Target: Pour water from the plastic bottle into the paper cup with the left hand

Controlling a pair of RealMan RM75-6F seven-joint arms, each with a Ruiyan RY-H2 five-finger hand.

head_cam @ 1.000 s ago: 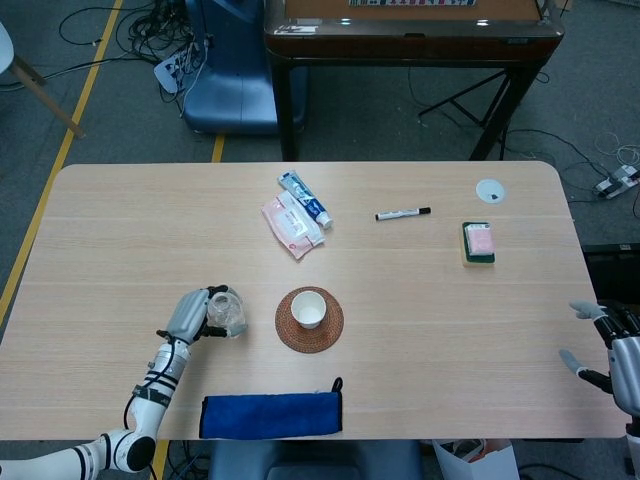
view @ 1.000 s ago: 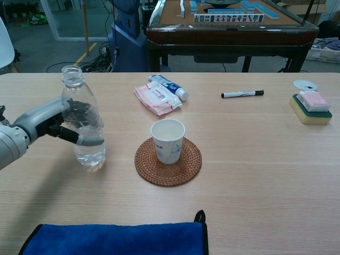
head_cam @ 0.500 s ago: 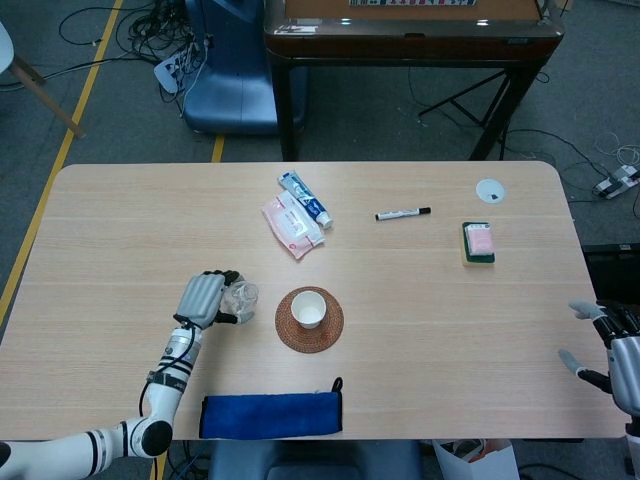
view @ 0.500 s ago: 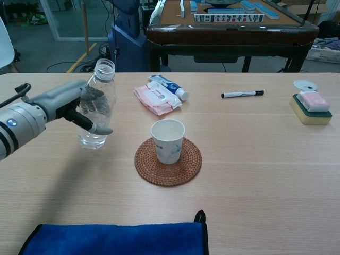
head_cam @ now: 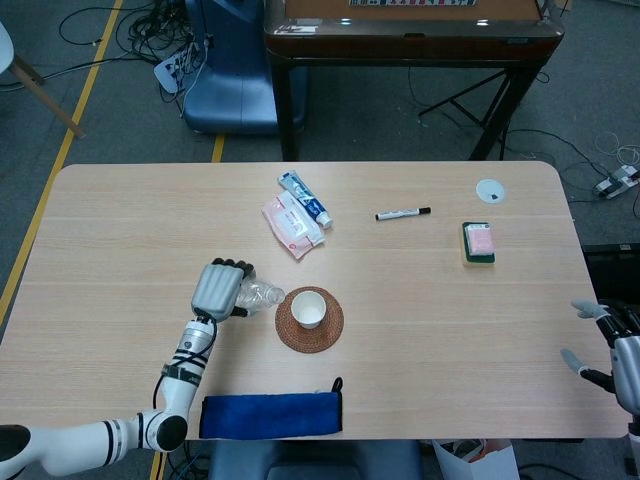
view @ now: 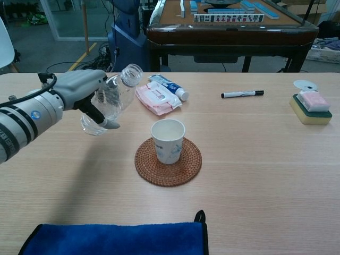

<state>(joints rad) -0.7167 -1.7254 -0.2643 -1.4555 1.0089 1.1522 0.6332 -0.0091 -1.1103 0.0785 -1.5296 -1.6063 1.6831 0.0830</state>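
Observation:
My left hand (view: 85, 93) (head_cam: 218, 288) grips a clear plastic bottle (view: 112, 100) (head_cam: 258, 294) with no cap, lifted off the table and tilted with its mouth up and toward the cup. A little water sits in its lower end. The white paper cup (view: 168, 140) (head_cam: 308, 309) stands upright on a round woven coaster (view: 168, 161) (head_cam: 309, 320), just right of the bottle's mouth. No water is falling. My right hand (head_cam: 612, 350) hangs at the table's right edge, fingers apart, holding nothing.
A folded blue cloth (view: 117, 239) lies at the near edge. Behind the cup are a pink tissue pack (view: 156, 99) and a toothpaste tube (view: 170, 86). A black marker (view: 242, 94), a sponge (view: 311, 108) and a white disc (view: 305, 84) lie to the right.
My left hand lifted the bottle off the table, carried it right toward the cup and tipped it from upright to slanted. The right hand stayed put.

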